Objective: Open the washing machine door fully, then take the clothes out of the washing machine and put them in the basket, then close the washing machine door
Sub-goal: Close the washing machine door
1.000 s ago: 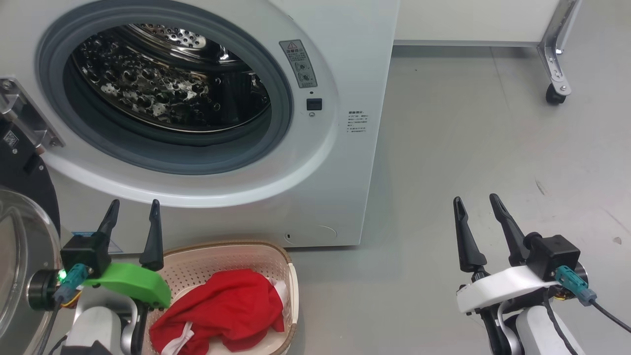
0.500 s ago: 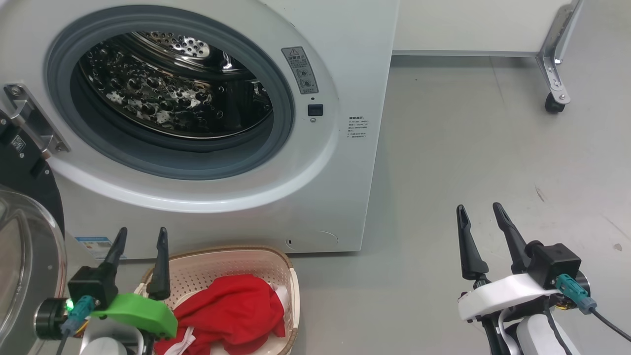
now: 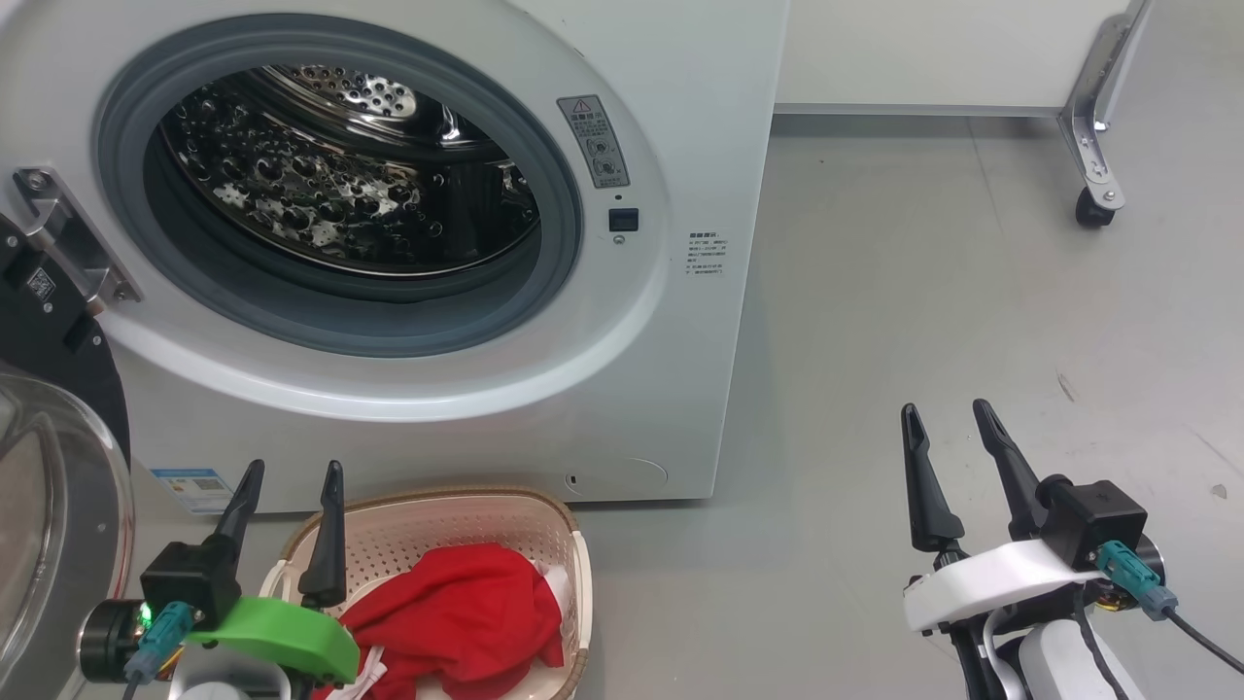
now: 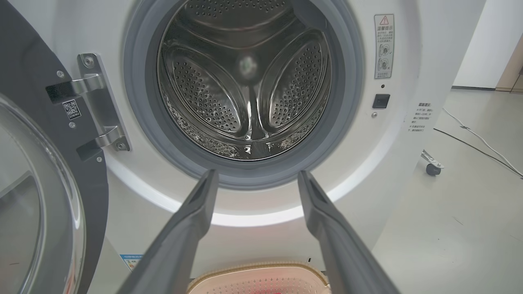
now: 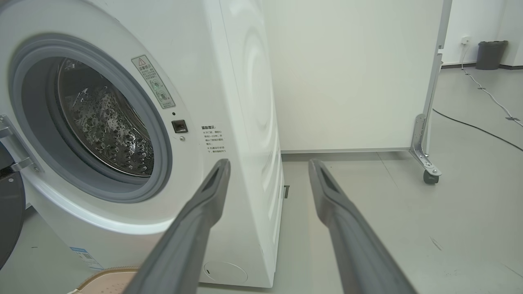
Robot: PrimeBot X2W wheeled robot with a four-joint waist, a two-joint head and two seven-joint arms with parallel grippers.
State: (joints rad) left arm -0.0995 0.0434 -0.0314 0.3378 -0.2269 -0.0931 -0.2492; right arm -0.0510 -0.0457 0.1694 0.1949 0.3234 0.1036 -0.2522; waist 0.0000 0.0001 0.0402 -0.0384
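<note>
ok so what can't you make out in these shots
basket: head view, near end cut off by the bottom edge, left corner behind the left gripper.
clothes: head view, bunched, cut off below; garment count unclear.
washing machine door: head view, cut off by the left edge.
warning label: print too small to read.

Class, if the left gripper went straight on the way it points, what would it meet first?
Probably the washing machine: the left gripper aims at the lower grey gasket of its opening; depth is unclear.
</note>
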